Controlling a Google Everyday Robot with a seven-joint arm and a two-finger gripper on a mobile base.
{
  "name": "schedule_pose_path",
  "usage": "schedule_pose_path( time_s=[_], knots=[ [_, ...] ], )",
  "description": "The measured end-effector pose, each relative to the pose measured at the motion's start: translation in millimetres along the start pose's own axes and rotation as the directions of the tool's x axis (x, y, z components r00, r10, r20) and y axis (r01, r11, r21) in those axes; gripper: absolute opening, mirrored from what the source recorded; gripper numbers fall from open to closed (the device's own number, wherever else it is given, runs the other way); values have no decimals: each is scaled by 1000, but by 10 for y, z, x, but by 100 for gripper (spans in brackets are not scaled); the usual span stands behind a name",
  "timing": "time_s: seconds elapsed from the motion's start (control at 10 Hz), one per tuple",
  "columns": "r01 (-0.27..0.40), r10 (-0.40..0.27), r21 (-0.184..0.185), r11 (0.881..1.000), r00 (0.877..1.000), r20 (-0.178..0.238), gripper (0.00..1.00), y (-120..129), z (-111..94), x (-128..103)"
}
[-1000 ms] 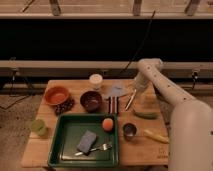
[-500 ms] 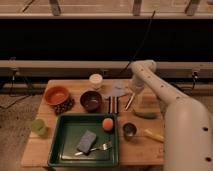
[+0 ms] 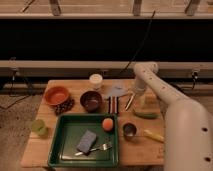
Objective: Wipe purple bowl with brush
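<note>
Gripper [image 3: 134, 93] jaws wide open, gripping nothing, right over the brush [image 3: 129, 103] lying at 3 o'clock from the purple bowl [image 3: 91, 100] on the table [image 3: 40, 147].

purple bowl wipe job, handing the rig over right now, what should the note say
Gripper: open, holding nothing, at the back right of the table by the far end of the brush; contact cannot be told.
Brush: lying flat on the table, right of the purple bowl, apart from it.
Purple bowl: upright, just behind the green tray, right of the orange bowl.
Done: nothing visible; brush not picked up.
Left: grasp the brush, bring it to the purple bowl, wipe.
</note>
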Motion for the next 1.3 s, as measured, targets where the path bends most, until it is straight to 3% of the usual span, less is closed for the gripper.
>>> schedule_pose_path(
  time_s=[0.3, 0.4, 1.0, 1.2, 1.3],
  knots=[
    [4, -4, -9, 1000, 1000, 14, 79, 13, 44, -29],
    [6, -6, -11, 1000, 1000, 16, 75, 16, 57, -38],
    [15, -14, -25, 1000, 1000, 26, 13, 35, 73, -75],
    [16, -16, -25, 1000, 1000, 27, 0, 30, 49, -82],
    [17, -17, -25, 1000, 999, 27, 0, 22, 50, -88]
  ],
)
